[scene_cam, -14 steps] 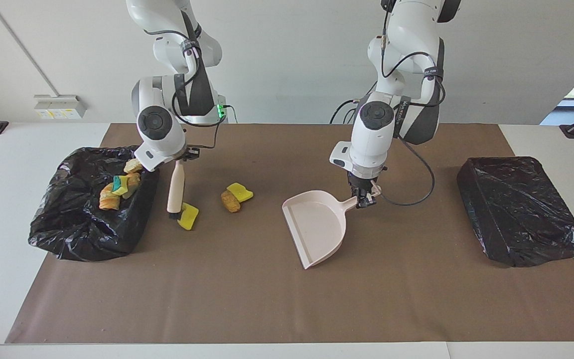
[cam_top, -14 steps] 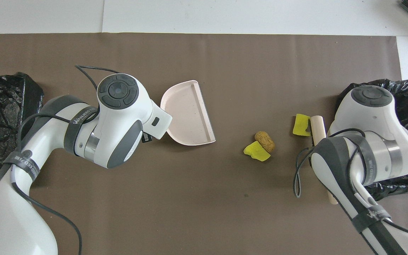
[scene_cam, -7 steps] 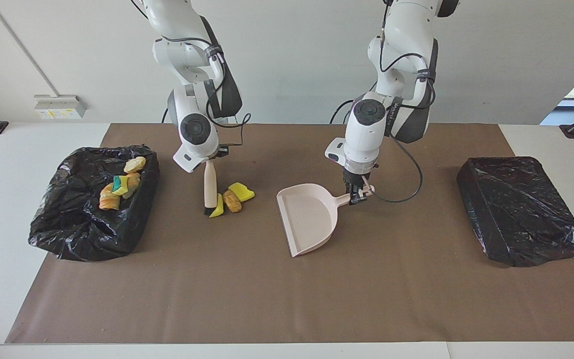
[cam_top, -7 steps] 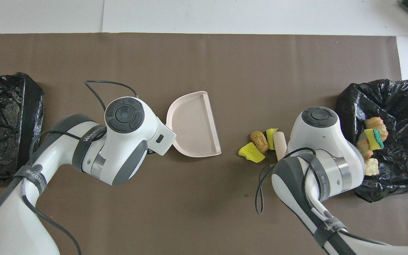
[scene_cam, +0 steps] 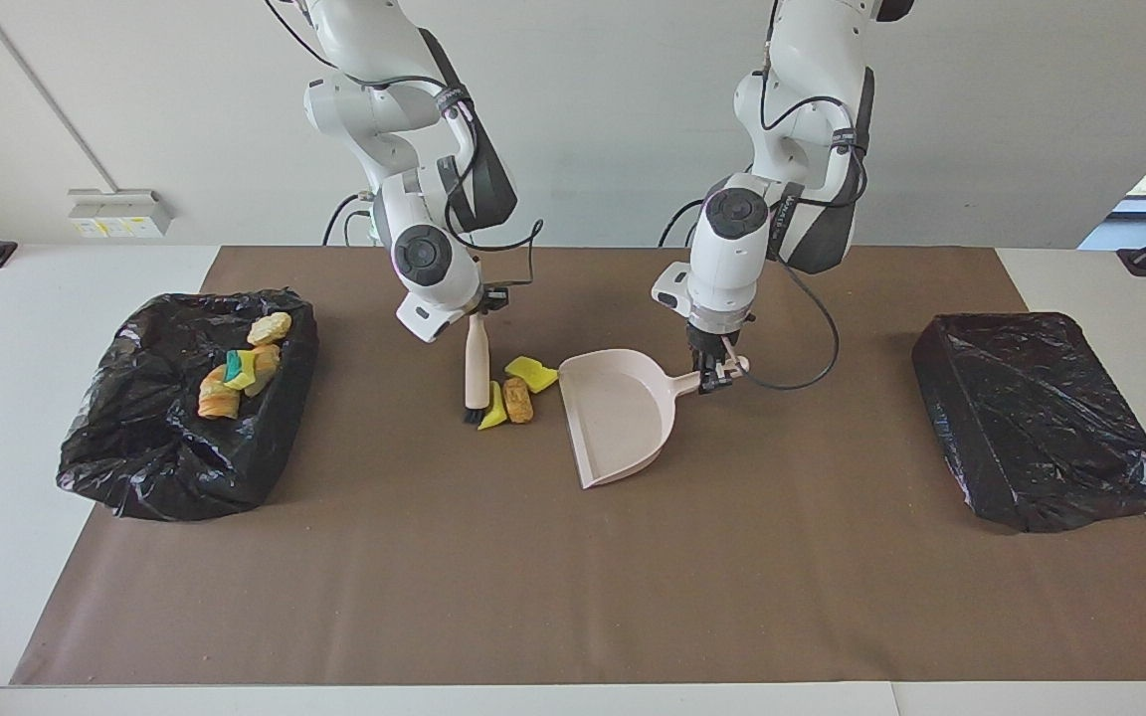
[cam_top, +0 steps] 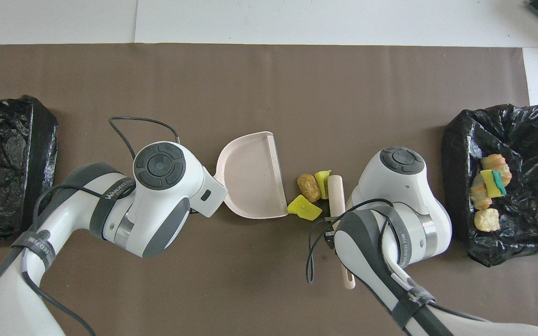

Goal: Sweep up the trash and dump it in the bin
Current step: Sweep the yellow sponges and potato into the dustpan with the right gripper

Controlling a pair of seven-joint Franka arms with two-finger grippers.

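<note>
1. Facing view: this is mid-sweep, I'd say. The right gripper, just left of frame centre, is clamped on the pale wooden-handled brush with dark bristles, which is held at a low slant with its bristles down on the brown paper table cover.
2. The trash on the table is three small pieces bunched at centre frame: a bright-yellow sponge chunk touching the bristles, a golden-brown bread piece right beside it, and a second yellow sponge chunk just above them, touching the dustpan's lip.
3. The left gripper, right of centre, is pinched shut on the handle of the pale pink plastic dustpan, whose open mouth faces the pieces.
4. Next move (my guess): one more short push toward the pan's mouth, keeping the pan's lip flat on the paper so nothing slips under it. The pan looks empty so far.
5. The open black-bagged bin at left frame already holds several bread and sponge bits. A second black bag-covered box sits at right frame.
6. Overhead view: the same cluster sits at centre, the bread piece and sponges squeezed between the brush and the pan's straight edge. Both grippers are hidden under their own wrists here.
</note>
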